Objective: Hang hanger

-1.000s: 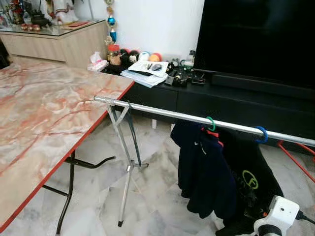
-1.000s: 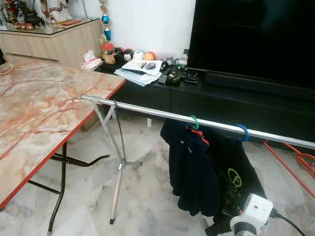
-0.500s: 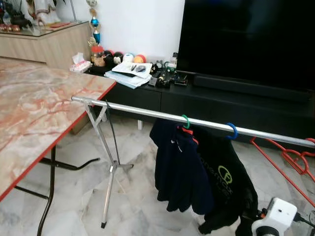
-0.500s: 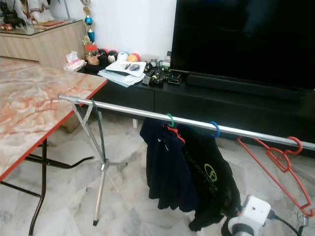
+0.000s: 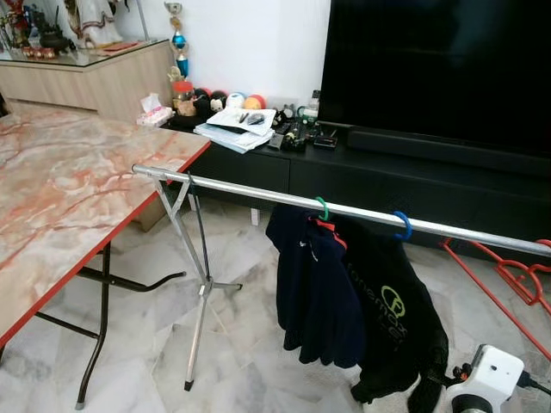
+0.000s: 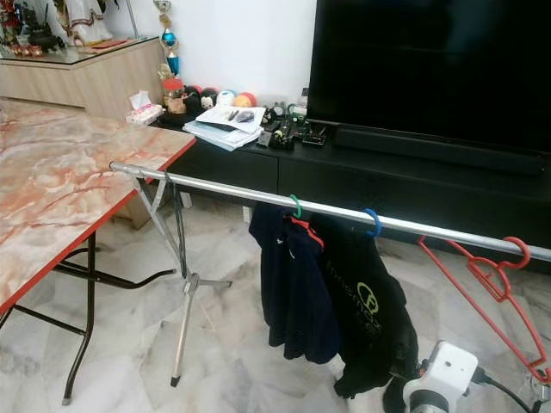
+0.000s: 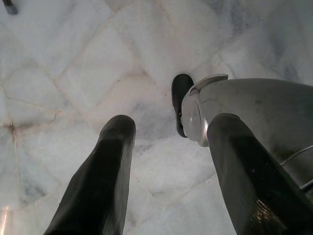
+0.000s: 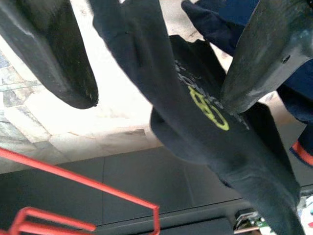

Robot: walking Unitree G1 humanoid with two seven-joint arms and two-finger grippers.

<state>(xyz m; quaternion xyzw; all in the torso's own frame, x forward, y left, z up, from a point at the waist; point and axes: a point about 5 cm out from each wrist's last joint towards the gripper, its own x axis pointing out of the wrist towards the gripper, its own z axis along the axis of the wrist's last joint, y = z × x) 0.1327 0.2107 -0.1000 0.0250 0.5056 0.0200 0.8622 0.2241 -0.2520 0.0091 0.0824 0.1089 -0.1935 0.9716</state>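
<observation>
The red hanger [image 6: 491, 280] hangs by its hook at the right end of the silver rail [image 6: 224, 192], empty, beside a black shirt [image 6: 366, 314] on a blue hook and a navy top [image 6: 288, 280] on a green one. So the hanger is already on the rail, and the task looks done or nearly so. Compared with a second ago the whole view has swung right and pulled back: the red hanger, then cut off at the frame edge, now shows in full, while the marble table [image 5: 60, 189] takes up less of the left side. That is camera motion, not the things moving. The right gripper [image 8: 156, 63] sits low near the black shirt, fingers spread with nothing between them. The left gripper [image 7: 166, 161] points at the marble floor [image 7: 73, 63], fingers apart and empty, arm idle.
</observation>
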